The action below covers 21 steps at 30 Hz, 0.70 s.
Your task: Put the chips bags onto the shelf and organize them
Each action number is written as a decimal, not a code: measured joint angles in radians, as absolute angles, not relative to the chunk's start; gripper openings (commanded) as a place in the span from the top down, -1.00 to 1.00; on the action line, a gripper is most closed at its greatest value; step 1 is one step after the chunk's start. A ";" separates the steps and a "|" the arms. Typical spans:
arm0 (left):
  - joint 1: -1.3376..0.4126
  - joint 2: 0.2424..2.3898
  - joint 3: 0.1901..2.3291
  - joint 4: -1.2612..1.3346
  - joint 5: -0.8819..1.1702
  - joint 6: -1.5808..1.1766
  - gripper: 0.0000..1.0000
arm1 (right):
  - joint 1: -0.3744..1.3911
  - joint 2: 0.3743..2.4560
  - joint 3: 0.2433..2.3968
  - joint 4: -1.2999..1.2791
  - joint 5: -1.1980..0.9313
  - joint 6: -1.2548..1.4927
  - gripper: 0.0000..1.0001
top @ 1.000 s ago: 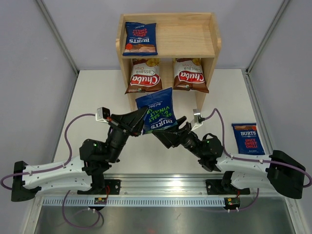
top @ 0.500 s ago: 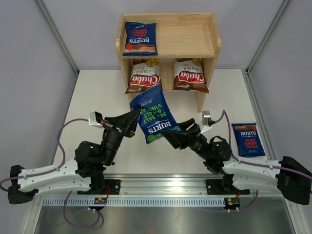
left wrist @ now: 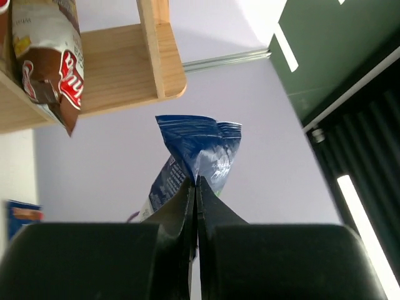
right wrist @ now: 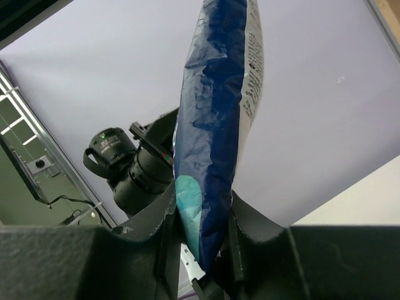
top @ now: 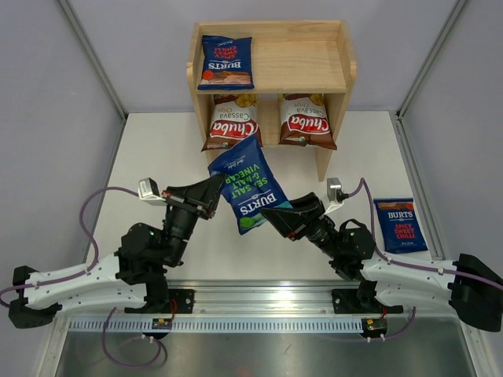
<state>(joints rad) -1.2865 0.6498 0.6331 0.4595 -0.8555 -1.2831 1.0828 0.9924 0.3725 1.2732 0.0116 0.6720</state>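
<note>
Burts sea salt and vinegar bag, seen from above, hangs over the bench before the shelf, between left pincer and right pincer. Left wrist: left pincer is clamped on the bag's top edge. Right wrist: right pincer clasps both faces of its bottom end.

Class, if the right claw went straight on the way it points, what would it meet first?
The right claw meets the Burts bag between its jaws; past it, probably the left arm, though depth is unclear.
</note>
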 measured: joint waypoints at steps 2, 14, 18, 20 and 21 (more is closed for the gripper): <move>-1.291 0.656 0.706 0.379 -0.867 -1.176 1.00 | 1.083 0.965 0.374 1.237 0.022 0.685 0.74; -1.310 0.693 0.864 0.194 -0.861 -0.694 0.87 | 1.087 0.768 0.475 0.781 0.096 0.773 1.00; -1.304 0.644 0.889 0.143 -0.951 -0.586 0.46 | 1.087 0.711 0.514 0.618 0.144 0.819 1.00; -1.291 0.625 0.962 0.090 -1.016 -0.534 0.37 | 1.087 0.693 0.558 0.528 0.181 0.839 1.00; -1.287 0.620 1.006 0.054 -1.039 -0.521 0.29 | 1.087 0.694 0.594 0.477 0.202 0.847 1.00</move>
